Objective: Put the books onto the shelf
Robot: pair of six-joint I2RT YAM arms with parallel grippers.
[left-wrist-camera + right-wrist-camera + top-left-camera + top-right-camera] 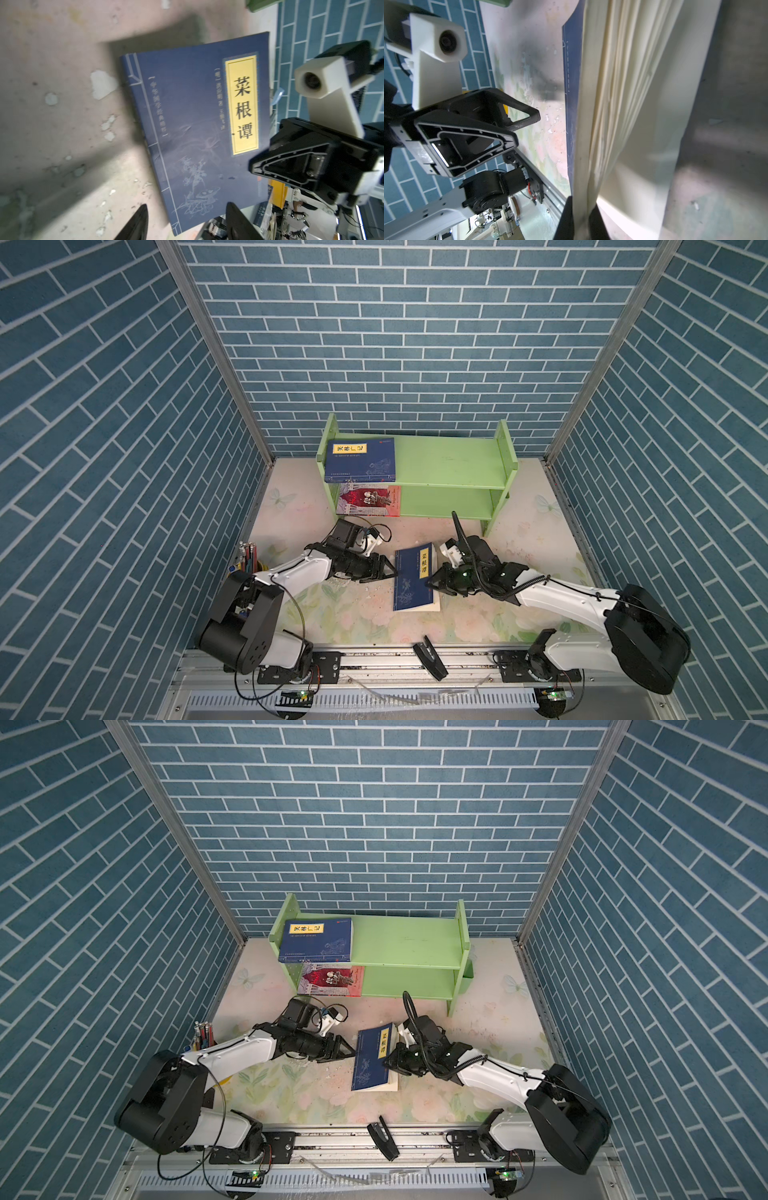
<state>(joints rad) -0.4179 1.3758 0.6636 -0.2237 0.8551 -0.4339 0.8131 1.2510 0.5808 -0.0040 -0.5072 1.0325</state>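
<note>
Black clip (430, 657), perhaps, near blue book (411, 580)

Shelf (453, 464) open on the right, both tiers; a blue book (360, 460) blocks the top tier's left end, a red book (370, 501) the lower one's. Upright side panels (506, 448) wall both ends. Pen pot (249, 556) crowds the table's (532, 547) left edge.

Matt paper cover on the blue book (187, 124), cream pages (slightly wavy); shelf (449, 464) painted wood, smooth.
</note>
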